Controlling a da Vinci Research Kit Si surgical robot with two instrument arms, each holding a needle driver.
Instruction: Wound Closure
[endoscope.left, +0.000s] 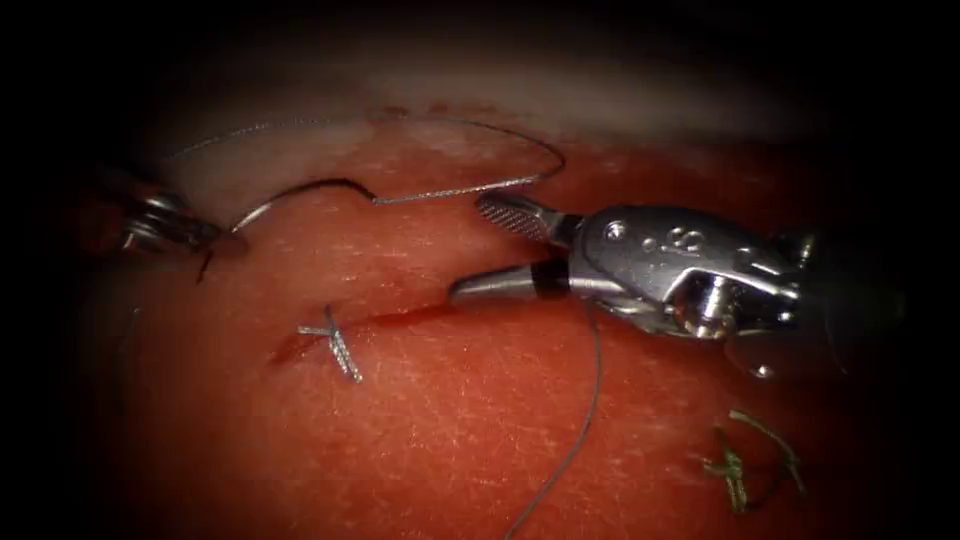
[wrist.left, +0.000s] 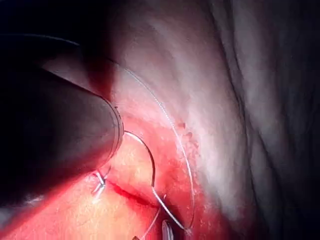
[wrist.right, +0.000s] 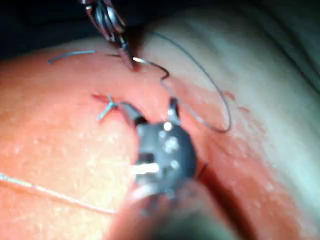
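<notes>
A surgical training bench is indicated. A slab of pork belly tissue (endoscope.left: 450, 440) is seen under endoscope lighting, dark at the edges, with a short cut (endoscope.left: 400, 318) just ahead of the right needle driver (endoscope.left: 480, 245), and green thread scraps (endoscope.left: 745, 465) left behind it.

Dim dark-edged views, central glare, soft focus
</notes>
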